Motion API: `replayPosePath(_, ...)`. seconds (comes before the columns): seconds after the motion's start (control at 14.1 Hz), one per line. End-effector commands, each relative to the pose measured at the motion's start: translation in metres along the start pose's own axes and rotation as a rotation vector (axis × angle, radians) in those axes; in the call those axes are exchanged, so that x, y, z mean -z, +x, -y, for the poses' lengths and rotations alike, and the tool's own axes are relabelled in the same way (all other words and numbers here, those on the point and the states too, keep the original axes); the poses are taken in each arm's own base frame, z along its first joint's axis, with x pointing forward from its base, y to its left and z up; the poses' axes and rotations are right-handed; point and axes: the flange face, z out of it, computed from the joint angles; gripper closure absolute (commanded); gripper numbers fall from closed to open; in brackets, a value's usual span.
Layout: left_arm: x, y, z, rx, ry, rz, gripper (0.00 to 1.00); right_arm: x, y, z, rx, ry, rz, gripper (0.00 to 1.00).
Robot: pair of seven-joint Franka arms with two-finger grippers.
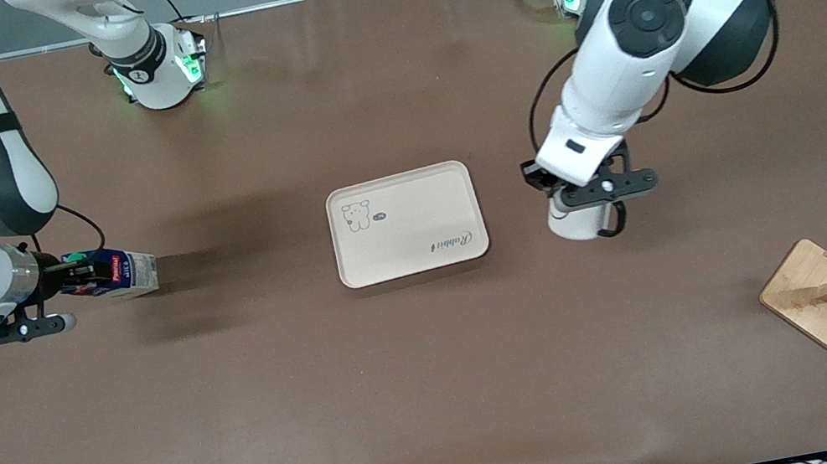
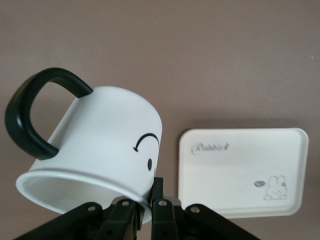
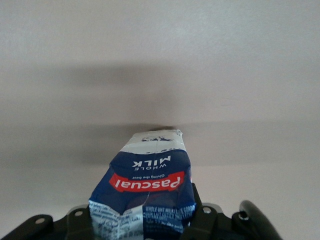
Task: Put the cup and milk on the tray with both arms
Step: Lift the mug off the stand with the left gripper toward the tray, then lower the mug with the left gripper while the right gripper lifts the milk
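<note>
My left gripper (image 1: 589, 203) is shut on the rim of the white smiley cup (image 1: 576, 225) and holds it tilted over the table, beside the tray toward the left arm's end. In the left wrist view the gripper (image 2: 149, 202) pinches the cup (image 2: 100, 135), black handle up. The cream tray (image 1: 406, 222) lies mid-table with nothing on it; it also shows in the left wrist view (image 2: 242, 172). My right gripper (image 1: 79, 274) is shut on the milk carton (image 1: 114, 273), held upright over the table toward the right arm's end. The right wrist view shows the gripper (image 3: 145, 212) squeezing the dented carton (image 3: 147, 180).
A wooden rack (image 1: 820, 292) with pegs stands on its square base, nearer the front camera at the left arm's end. The brown table (image 1: 440, 380) spreads around the tray.
</note>
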Motion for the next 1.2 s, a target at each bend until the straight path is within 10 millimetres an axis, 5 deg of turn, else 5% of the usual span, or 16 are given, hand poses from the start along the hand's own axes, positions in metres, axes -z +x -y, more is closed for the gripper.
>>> replayPosePath(0.0, -0.005, 0.003, -0.036, 0.022, 0.006, 0.050, 1.00, 0.025, 0.010, -0.005, -0.114, -0.006, -0.029, 1.00)
replayPosePath(0.64, -0.055, -0.025, -0.119, 0.019, 0.011, 0.091, 1.00, 0.012, 0.013, 0.004, -0.072, -0.009, -0.002, 1.00)
replayPosePath(0.92, -0.114, -0.047, -0.161, 0.105, 0.057, 0.145, 1.00, 0.009, 0.013, 0.004, -0.019, -0.011, 0.012, 1.00)
replayPosePath(1.13, -0.157, -0.060, -0.168, 0.099, 0.090, 0.207, 1.00, -0.006, 0.019, 0.012, 0.005, -0.016, 0.031, 1.00)
